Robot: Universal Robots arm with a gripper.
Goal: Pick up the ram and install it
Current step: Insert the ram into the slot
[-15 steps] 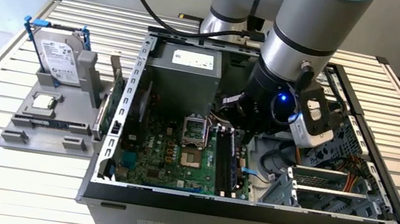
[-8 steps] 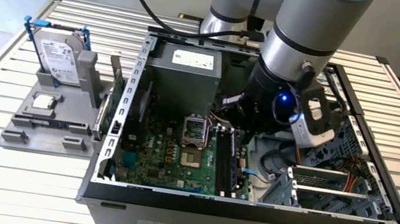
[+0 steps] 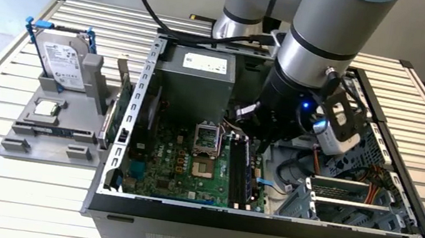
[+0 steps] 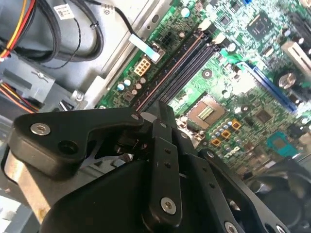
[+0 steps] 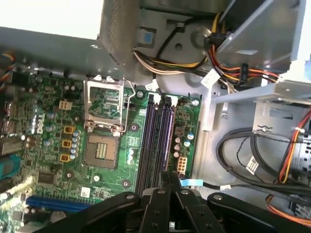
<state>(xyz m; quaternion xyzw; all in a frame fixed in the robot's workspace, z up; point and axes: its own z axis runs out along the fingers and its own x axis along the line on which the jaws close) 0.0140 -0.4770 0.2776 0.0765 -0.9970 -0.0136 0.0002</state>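
Observation:
The ram (image 3: 56,131), a slim dark-green stick, lies flat on the grey tray (image 3: 14,146), on the exterior view's left outside the open computer case (image 3: 264,228). My gripper (image 3: 262,149) is far from it, inside the case. It hangs low over the black memory slots (image 3: 242,174) of the green motherboard (image 3: 179,171). In both wrist views the black fingers (image 5: 160,194) meet above the slots (image 5: 155,141), and the gripper (image 5: 168,176) is shut with nothing seen between its jaws. The second wrist view shows the gripper (image 4: 163,109) just short of the slots (image 4: 180,68).
A silver hard drive (image 3: 64,59) with blue brackets and a square processor chip (image 3: 47,109) sit on the tray. A green board (image 3: 116,120) stands on edge by the case wall. Inside are the open processor socket (image 5: 103,116), the power supply (image 3: 198,76) and cable bundles (image 5: 252,160).

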